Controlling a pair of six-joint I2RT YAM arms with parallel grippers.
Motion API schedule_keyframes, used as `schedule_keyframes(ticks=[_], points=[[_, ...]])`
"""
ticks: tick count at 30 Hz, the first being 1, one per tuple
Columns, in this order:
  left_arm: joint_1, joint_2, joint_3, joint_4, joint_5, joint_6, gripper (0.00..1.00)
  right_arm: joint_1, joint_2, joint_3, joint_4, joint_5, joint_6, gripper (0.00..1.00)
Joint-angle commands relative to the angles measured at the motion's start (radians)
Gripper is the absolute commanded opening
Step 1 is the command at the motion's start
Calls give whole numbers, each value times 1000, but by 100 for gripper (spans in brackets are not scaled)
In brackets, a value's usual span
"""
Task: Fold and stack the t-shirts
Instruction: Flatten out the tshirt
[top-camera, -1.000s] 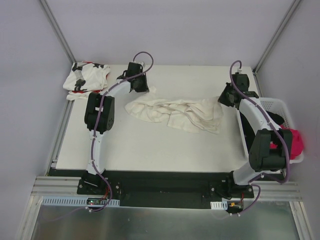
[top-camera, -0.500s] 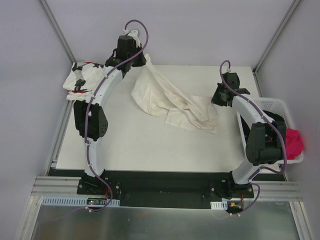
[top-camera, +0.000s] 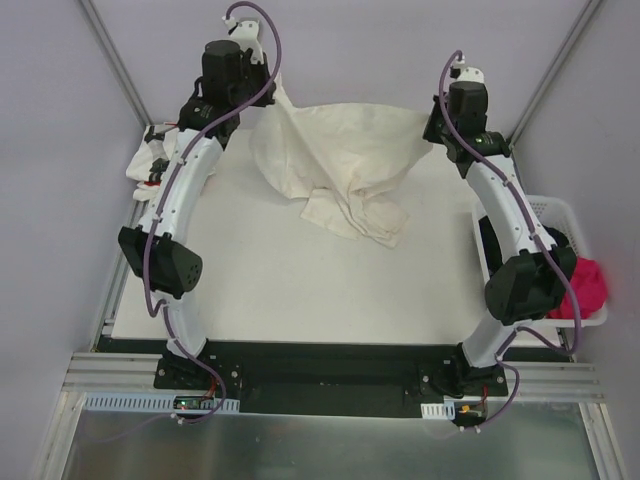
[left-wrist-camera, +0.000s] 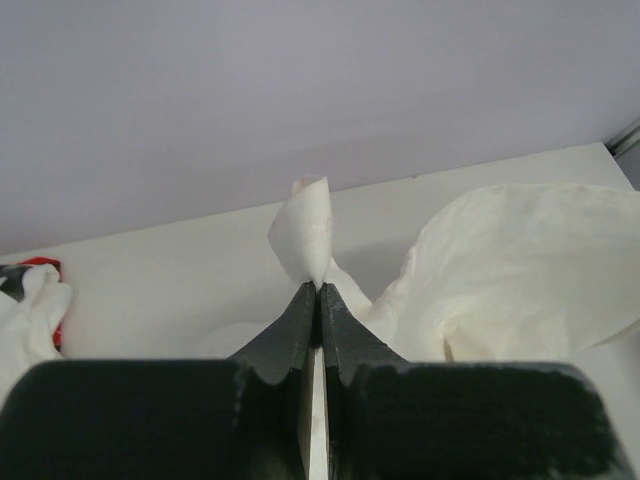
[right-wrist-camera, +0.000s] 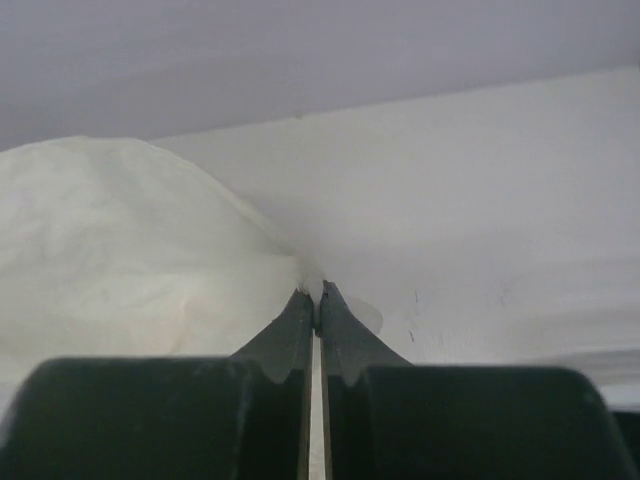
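The cream t-shirt (top-camera: 340, 150) is being held up over the far edge of the table (top-camera: 300, 285), clamped in the left gripper (left-wrist-camera: 317, 290) and right gripper (right-wrist-camera: 316, 297).

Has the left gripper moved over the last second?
Yes. The left gripper, shut on the large cream-white cloth t-shirt, rose from above the white table toward its far edge.

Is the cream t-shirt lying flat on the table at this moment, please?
No, the cream t-shirt hangs stretched between the left pincer and the right pincer.
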Motion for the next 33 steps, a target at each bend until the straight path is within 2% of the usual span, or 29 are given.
schedule_keyframes(ticks=[1, 9, 12, 21, 25, 27, 33], points=[[-2, -231, -35, 107, -16, 132, 0, 50, -143, 115, 149, 44, -139, 1], [-8, -434, 14, 162, -13, 209, 0, 128, -226, 327, 198, 99, -354, 1], [-8, -472, 31, 160, -22, 229, 0, 148, -244, 346, 201, 125, -398, 1], [-10, -592, -5, 154, -33, 246, 0, 196, -390, 243, 233, 154, -411, 1], [-10, -651, -37, 154, -22, 240, 0, 234, -498, 133, 275, 155, -406, 1], [-10, -697, -61, 156, -1, 232, 0, 254, -543, 62, 313, 150, -405, 1], [-10, -805, -161, 186, -1, 234, 0, 274, -635, -9, 316, 150, -399, 1]])
